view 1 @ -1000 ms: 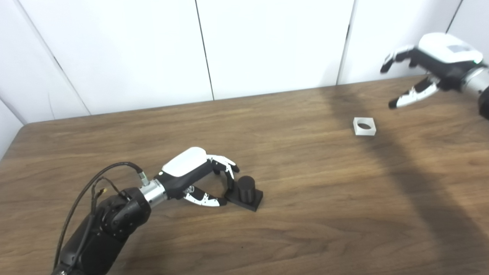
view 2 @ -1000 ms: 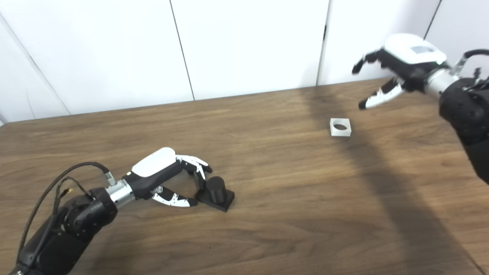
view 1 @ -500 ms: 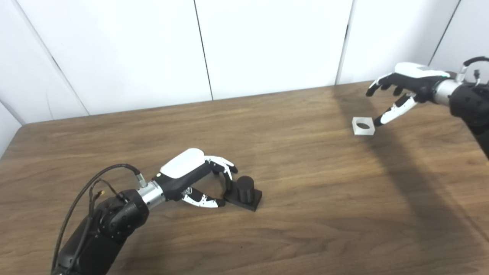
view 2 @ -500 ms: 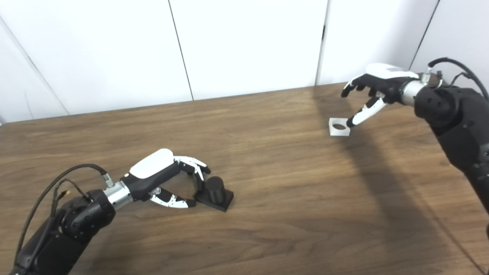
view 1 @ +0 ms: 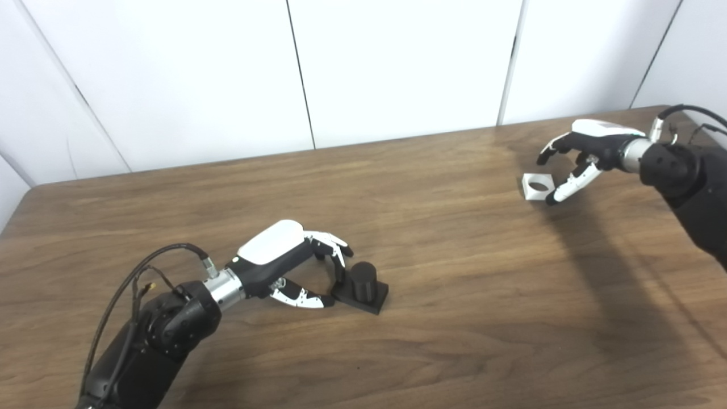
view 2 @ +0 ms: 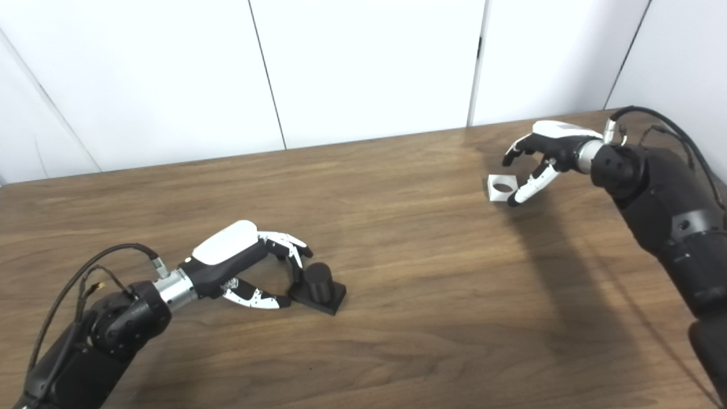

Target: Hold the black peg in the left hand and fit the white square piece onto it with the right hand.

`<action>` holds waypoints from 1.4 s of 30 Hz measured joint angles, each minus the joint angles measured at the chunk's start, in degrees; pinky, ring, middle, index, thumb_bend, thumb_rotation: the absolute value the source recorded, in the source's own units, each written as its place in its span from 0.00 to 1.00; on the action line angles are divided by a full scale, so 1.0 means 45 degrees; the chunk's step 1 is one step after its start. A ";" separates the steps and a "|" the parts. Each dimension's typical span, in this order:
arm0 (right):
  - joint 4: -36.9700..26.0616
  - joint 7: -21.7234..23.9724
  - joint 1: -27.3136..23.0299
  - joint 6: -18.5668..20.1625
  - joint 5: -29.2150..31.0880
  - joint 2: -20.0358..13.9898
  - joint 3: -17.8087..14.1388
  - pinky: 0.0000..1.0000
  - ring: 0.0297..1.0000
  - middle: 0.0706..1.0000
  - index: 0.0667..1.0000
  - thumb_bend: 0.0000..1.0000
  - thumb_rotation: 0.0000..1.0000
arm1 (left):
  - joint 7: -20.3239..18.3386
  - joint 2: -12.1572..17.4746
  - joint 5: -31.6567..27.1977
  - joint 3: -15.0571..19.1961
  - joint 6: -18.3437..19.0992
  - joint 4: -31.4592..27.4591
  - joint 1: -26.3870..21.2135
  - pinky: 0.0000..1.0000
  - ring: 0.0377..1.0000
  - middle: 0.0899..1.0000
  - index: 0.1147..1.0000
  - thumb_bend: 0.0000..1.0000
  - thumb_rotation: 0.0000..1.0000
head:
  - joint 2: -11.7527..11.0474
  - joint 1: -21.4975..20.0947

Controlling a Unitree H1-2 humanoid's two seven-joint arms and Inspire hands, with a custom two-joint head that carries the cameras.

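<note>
The black peg [view 1: 363, 279] stands upright on its square black base on the wooden table [view 1: 466, 272], left of centre. My left hand [view 1: 287, 261] is open beside it on the left, fingers curled against the peg's left side and the thumb low at the base's near corner. The white square piece [view 1: 531, 194], with a round hole, lies at the far right of the table. My right hand [view 1: 576, 153] is open over it, fingers arched above its far side and the thumb touching its right edge. It also shows in the right eye view [view 2: 498, 196].
White wall panels [view 1: 397, 68] stand right behind the table's far edge. The table's left edge [view 1: 14, 210] is close to my left arm. A long shadow of the right arm lies across the table's right part.
My right hand has come down from above the far right corner to the white piece, and its thumb now touches it. The piece has not turned. The left hand has stayed at the peg.
</note>
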 measured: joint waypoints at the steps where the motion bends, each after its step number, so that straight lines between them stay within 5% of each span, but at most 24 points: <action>1: 0.0107 -0.0072 0.0001 0.0002 -0.0009 0.0070 0.0034 0.72 0.86 0.85 0.74 0.79 0.30 | 0.0000 0.0000 0.0001 0.0000 0.0001 -0.0005 0.0001 0.61 0.73 0.75 0.43 0.52 0.07 | 0.0000 0.0019; 14: 0.0920 -0.1042 -0.0182 -0.0342 0.0010 0.0201 0.0236 0.73 0.85 0.85 0.74 0.79 0.30 | 0.0000 0.0016 0.0006 0.0010 -0.0005 -0.0011 0.0008 0.61 0.73 0.75 0.43 0.52 0.07 | 0.0059 0.0117; 38: 0.1627 -0.2646 -0.0081 -0.1111 0.0099 0.0294 0.0492 0.76 0.84 0.80 0.59 0.73 0.25 | -0.0012 0.0034 0.0005 0.0010 -0.0016 -0.0012 0.0010 0.62 0.73 0.75 0.43 0.52 0.07 | 0.0195 0.0254; 39: 0.1627 -0.2644 -0.0081 -0.1129 0.0100 0.0294 0.0500 0.75 0.83 0.79 0.49 0.57 0.18 | -0.0012 0.0037 0.0005 0.0010 -0.0016 -0.0012 0.0010 0.62 0.73 0.75 0.43 0.52 0.07 | 0.0215 0.0254; 42: 0.1625 -0.2644 -0.0083 -0.1204 0.0174 0.0293 0.0506 0.74 0.81 0.79 0.46 0.52 0.16 | -0.0012 0.0038 0.0004 0.0010 -0.0013 -0.0012 0.0010 0.62 0.73 0.75 0.43 0.52 0.07 | 0.0254 0.0273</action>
